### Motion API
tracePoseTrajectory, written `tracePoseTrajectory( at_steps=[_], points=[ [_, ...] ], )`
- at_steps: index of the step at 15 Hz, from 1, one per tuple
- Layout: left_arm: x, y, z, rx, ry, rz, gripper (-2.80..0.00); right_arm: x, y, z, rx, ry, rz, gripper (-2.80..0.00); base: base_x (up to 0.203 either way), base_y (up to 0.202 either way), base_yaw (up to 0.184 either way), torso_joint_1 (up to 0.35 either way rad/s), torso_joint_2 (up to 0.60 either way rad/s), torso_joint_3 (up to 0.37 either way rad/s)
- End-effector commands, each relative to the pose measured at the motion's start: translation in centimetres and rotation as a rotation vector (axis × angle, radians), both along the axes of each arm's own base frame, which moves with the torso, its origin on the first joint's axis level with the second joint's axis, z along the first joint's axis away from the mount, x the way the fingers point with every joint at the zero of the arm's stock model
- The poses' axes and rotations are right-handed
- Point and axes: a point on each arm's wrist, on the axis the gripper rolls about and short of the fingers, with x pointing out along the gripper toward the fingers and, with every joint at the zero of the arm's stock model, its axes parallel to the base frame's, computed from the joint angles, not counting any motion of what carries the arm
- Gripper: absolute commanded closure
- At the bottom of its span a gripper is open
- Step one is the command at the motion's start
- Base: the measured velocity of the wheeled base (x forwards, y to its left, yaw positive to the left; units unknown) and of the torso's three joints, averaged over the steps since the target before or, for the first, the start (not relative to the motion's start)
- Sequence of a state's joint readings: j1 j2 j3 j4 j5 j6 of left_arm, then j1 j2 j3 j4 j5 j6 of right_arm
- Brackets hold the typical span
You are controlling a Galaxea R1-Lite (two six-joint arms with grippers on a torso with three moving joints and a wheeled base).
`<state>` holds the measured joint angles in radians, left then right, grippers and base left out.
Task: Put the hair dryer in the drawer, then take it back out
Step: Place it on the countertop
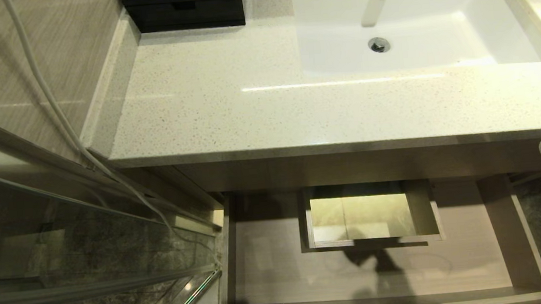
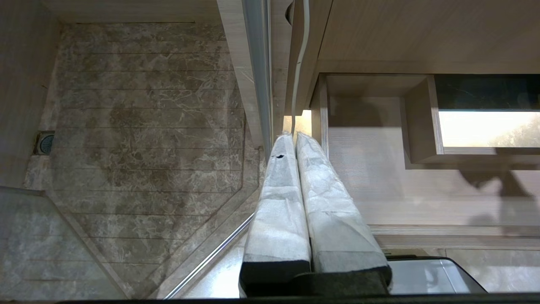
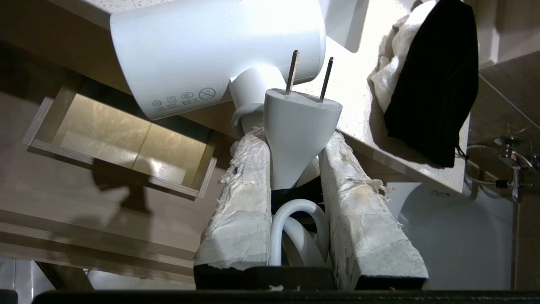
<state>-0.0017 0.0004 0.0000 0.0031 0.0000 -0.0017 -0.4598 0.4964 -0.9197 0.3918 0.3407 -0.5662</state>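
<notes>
your right gripper [image 3: 295, 139] is clamped on the hair dryer [image 3: 211, 55]: its two tape-wrapped fingers [image 3: 240, 198] press the handle from both sides, with the plug and looped cord caught between them. in the head view neither arm shows; only the dryer's grille end pokes in at 3 o'clock. your left gripper [image 2: 294, 137] hangs idle with its wrapped fingers [image 2: 278, 198] pressed flat together, holding nothing, pointing at 12 o'clock in its own view.
</notes>
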Motion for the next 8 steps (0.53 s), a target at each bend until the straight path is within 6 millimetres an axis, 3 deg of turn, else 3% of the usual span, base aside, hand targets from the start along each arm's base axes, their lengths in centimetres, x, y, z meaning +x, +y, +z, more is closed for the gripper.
tracePoseTrajectory(
  at_steps=[1, 3, 8],
  points=[
    [0.0, 0.0, 0.0, 0.0, 0.001, 0.0, 0.0, 3.3, -1.6, 1.8, 0.029, 0.083, 0.021, 0.0, 0.0, 0.0, 0.0, 0.0, 0.0, 0.0],
    [0.0, 0.0, 0.0, 0.0, 0.001, 0.0, 0.0, 6.1, -2.8, 3.8, 0.027, 0.122, 0.064, 0.0, 0.0, 0.0, 0.0, 0.0, 0.0, 0.0],
    [0.0, 0.0, 0.0, 0.0, 0.001, 0.0, 0.0, 15.1, -4.9, 8.1, 0.025, 0.191, 0.287, 0.0, 0.0, 0.0, 0.0, 0.0, 0.0, 0.0]
  ],
)
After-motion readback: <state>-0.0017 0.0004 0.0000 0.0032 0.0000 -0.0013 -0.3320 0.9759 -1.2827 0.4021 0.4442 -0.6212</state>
